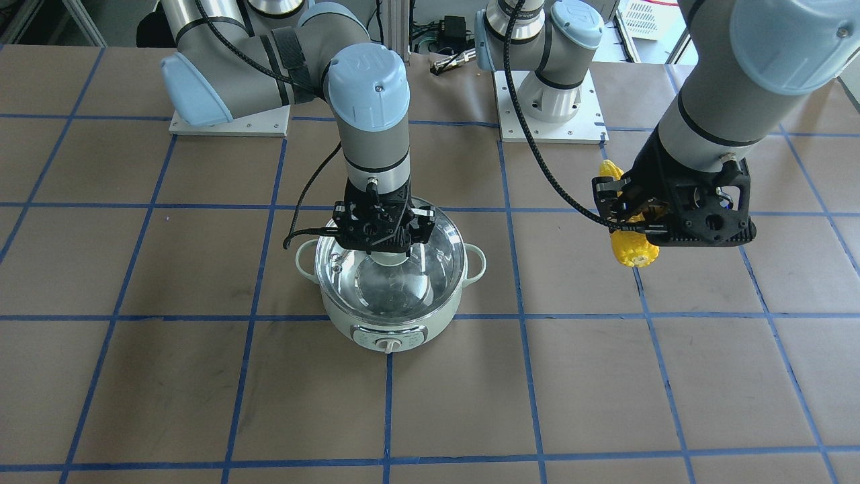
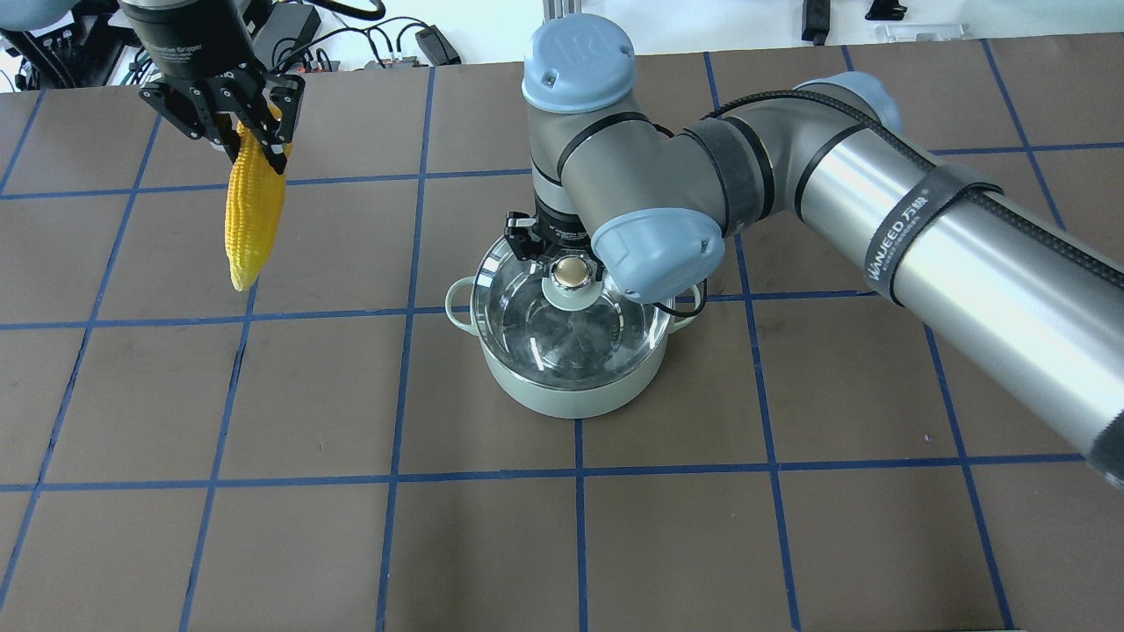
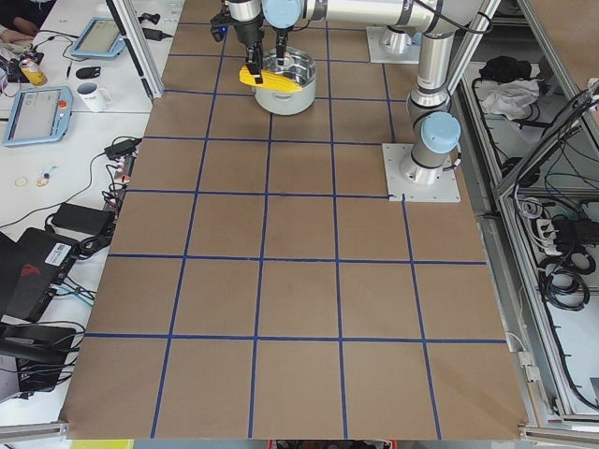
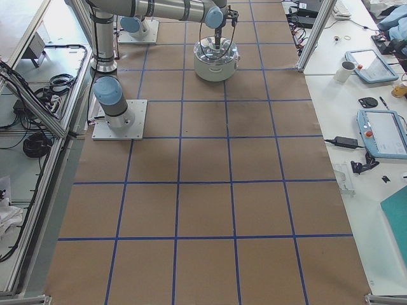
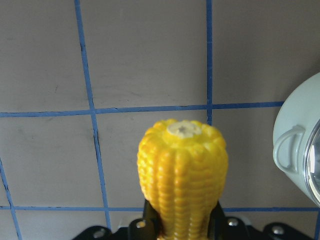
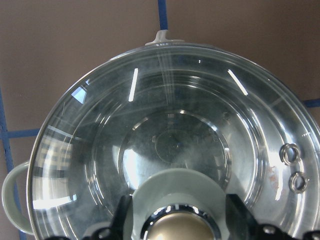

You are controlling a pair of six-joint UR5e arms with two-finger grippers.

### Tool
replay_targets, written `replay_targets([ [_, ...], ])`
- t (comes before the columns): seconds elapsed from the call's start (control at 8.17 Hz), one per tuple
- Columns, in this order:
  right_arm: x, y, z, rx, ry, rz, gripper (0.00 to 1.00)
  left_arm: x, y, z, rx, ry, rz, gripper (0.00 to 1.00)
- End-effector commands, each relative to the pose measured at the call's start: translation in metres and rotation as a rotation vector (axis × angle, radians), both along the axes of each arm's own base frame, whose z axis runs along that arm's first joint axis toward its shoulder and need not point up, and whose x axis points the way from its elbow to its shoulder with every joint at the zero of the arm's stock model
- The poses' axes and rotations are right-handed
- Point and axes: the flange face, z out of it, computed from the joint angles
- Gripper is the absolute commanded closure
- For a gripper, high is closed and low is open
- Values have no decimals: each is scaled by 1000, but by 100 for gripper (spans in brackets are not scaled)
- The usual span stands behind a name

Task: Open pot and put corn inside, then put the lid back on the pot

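Corn (image 2: 250, 211) hangs near-horizontal, grasped by the left claw (image 2: 259, 145), above the tabletop (image 2: 790, 527) well apart at the pot's (image 2: 571, 399) 10 o'clock. Right claw (image 6: 176, 225) is closing on the seated lid's (image 2: 518, 307) knob; lifting it comes first.

You can read just one brand — "WANJEED", two Chinese characters after it — on the strap (image 2: 913, 230) around the right arm (image 2: 1010, 294).

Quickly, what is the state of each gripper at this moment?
Left gripper: closed, holding the corn in the air.
Right gripper: closing on the knob of the lid.
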Motion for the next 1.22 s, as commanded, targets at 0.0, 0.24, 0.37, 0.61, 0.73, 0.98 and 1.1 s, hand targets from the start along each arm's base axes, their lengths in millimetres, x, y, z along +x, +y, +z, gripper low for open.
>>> replay_targets([
  [0.0,-1,1,4,-7,0,-2,63,-2,-2,-3,4,24,0,100],
  [0.24,0,-2,14,-24,-2,-2,70,-4,-2,-5,7,37,6,100],
  [0.37,-1,-6,22,-43,7,-4,72,-4,-3,1,-14,37,11,100],
  [0.61,-19,-5,50,-58,18,-14,72,-10,-2,3,-20,66,21,100],
  [0.73,-37,-3,67,-59,19,-34,72,-17,-5,5,-49,123,58,100],
  [0.98,-112,-4,108,-26,38,-11,76,-62,-1,5,-77,166,57,100],
  [1.1,-157,-10,121,-21,40,-16,77,-86,2,6,-97,195,52,100],
])
